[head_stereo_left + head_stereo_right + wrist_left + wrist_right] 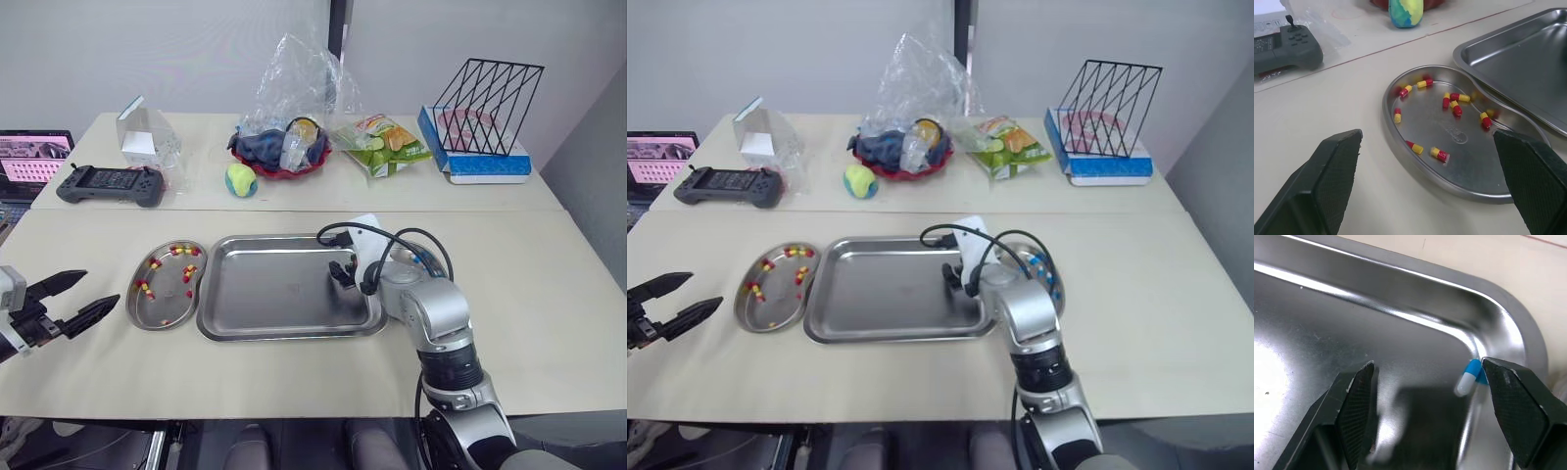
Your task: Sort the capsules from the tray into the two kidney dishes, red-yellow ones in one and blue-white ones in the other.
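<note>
One blue-white capsule [1468, 378] is lying in the tray [265, 294], tucked against the wall where it is curving round a corner at the right end. Its long axis is running at a slant to that wall, with the blue end pointing up toward the rim and the white end pointing down onto the flat floor. The right gripper [1427, 363] is hanging low over this spot with its two fingers spread well apart, gripping nothing; the blue end is sitting just beside one finger [1508, 396], and whether they are touching cannot be told. From the head, the gripper and its looping cable are covering that corner, so the right wrist view is giving the capsule and its heading. The head views are in turn giving the whole layout: the left dish [165, 313] is sitting against the tray's left side, and the right dish [1055, 294] is lying at the tray's right side, partly behind the right arm, with blue-white capsules [1042, 266] in it. The left gripper [98, 288] is hovering over the table [549, 294] just left of the left dish, its fingers also parted and empty. The left wrist view is looking between them at the red-yellow capsules [1439, 154], which are lying scattered in that dish and pointing in many directions.
</note>
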Tool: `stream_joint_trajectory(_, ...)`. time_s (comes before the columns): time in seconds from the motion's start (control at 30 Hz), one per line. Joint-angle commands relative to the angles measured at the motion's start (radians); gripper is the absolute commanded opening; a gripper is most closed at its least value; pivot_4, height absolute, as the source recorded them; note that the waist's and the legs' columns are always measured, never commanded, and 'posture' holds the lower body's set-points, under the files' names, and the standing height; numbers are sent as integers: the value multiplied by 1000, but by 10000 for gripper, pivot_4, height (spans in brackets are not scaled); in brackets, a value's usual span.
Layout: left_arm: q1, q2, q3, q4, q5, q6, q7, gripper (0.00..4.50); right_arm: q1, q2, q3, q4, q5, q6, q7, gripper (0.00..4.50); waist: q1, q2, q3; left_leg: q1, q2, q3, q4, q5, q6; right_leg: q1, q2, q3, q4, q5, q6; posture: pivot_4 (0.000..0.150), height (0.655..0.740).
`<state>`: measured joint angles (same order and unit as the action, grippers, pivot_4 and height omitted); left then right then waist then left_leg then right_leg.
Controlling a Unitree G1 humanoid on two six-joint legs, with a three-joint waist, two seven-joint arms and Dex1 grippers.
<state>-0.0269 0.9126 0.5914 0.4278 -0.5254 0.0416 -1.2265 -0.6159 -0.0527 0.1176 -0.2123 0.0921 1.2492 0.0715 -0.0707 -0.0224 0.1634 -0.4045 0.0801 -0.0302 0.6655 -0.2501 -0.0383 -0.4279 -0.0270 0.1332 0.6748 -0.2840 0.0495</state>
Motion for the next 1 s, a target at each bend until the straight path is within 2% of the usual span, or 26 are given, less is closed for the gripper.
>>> stream_joint_trajectory(0.03, -12, 27, 37, -23, -24, 7, 0, 45000, -8, 10, -48, -3, 0, -8, -16, 36960, 0, 0, 0, 0, 0, 0, 0, 0, 0, 0, 0, 0, 0, 0, 0, 1500, 7174)
stream_joint_trajectory(0.73, -11, 24, 33, -18, -15, -4, 1, 45000, -20, 97, -72, 32, -1, 8, -63, 36960, -1, 0, 0, 0, 1, -1, 0, 0, 0, 0, -1, -6, 0, 0, -1, 1500, 7174)
stream_joint_trajectory(1.0, -9, 20, 28, -21, -14, -5, 2, 45000, -47, 140, -68, -36, 73, -3, 12, 36960, -2, 0, 0, 0, 1, -2, -1, 0, 0, 0, -1, -6, 0, 0, -1, 1500, 7174)
